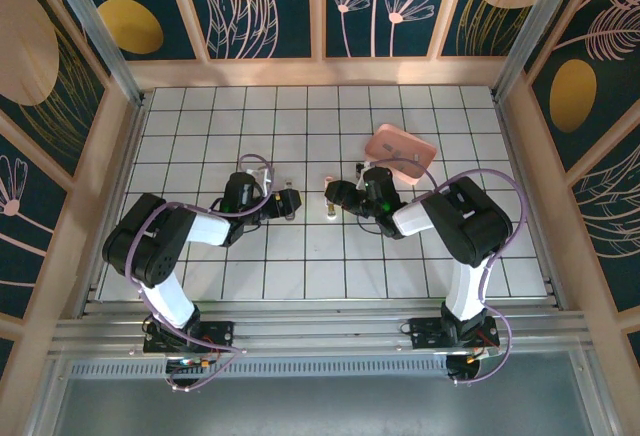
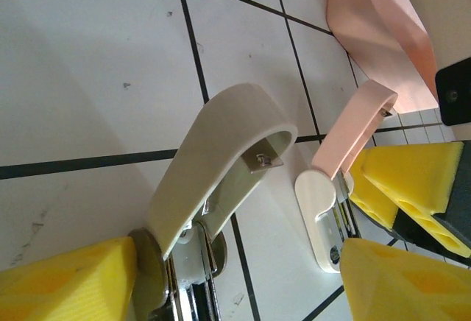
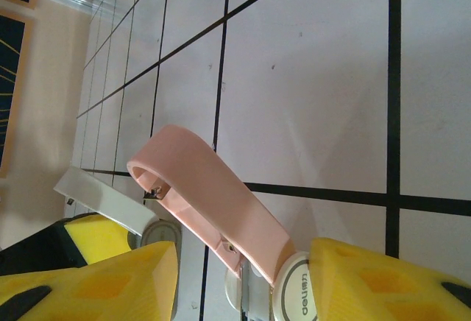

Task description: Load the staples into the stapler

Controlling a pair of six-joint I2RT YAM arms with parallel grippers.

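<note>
Within the left gripper [image 2: 239,246], the stapler [image 2: 213,159]; pink tray [image 2: 375,34] beyond.

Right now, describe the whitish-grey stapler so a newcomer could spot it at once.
On the white tiled table, near the middle, two staplers lie with lids swung up. The whitish-grey stapler sits between the yellow fingers of the left gripper; its neighbour, by the right gripper, has a pink lid.

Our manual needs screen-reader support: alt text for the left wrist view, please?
An open beige stapler stands between the yellow fingers of the left tool on white tiles, beside an open pink-lidded stapler; a pink tray lies behind.
</note>
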